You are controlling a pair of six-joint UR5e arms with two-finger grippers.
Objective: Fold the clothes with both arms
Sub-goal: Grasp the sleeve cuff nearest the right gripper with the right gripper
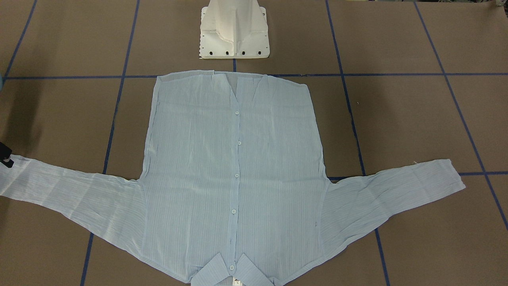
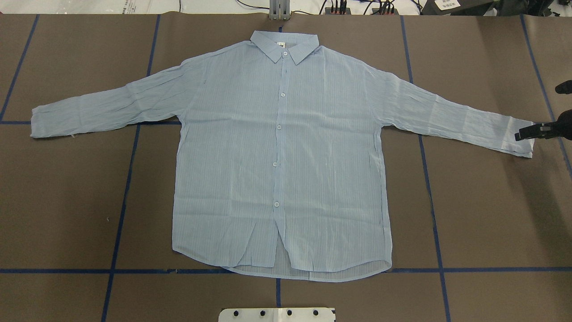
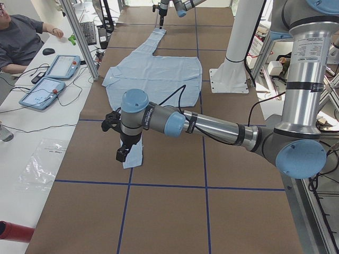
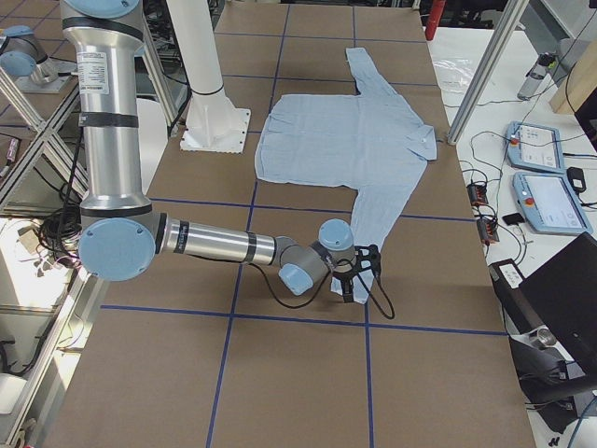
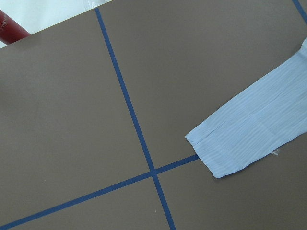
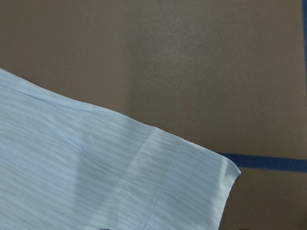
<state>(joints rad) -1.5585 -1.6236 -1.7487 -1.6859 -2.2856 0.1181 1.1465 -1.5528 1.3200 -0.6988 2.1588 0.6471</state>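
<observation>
The light blue striped shirt (image 2: 281,152) lies flat and buttoned on the brown table, collar on the far side and both sleeves spread out. My right gripper (image 2: 525,134) is low at the right sleeve's cuff (image 6: 182,191), its fingers look apart, and it holds nothing; it also shows at the left edge of the front view (image 1: 6,157). My left gripper (image 3: 123,154) shows only in the exterior left view, raised near the left sleeve's cuff (image 5: 230,148). I cannot tell whether it is open or shut.
The white pedestal base (image 1: 234,35) stands at the robot's side of the table, near the shirt's hem. Blue tape lines (image 5: 139,134) cross the table. An operator (image 3: 21,37), tablets (image 3: 53,79) and a red cylinder (image 3: 13,232) are on the side bench.
</observation>
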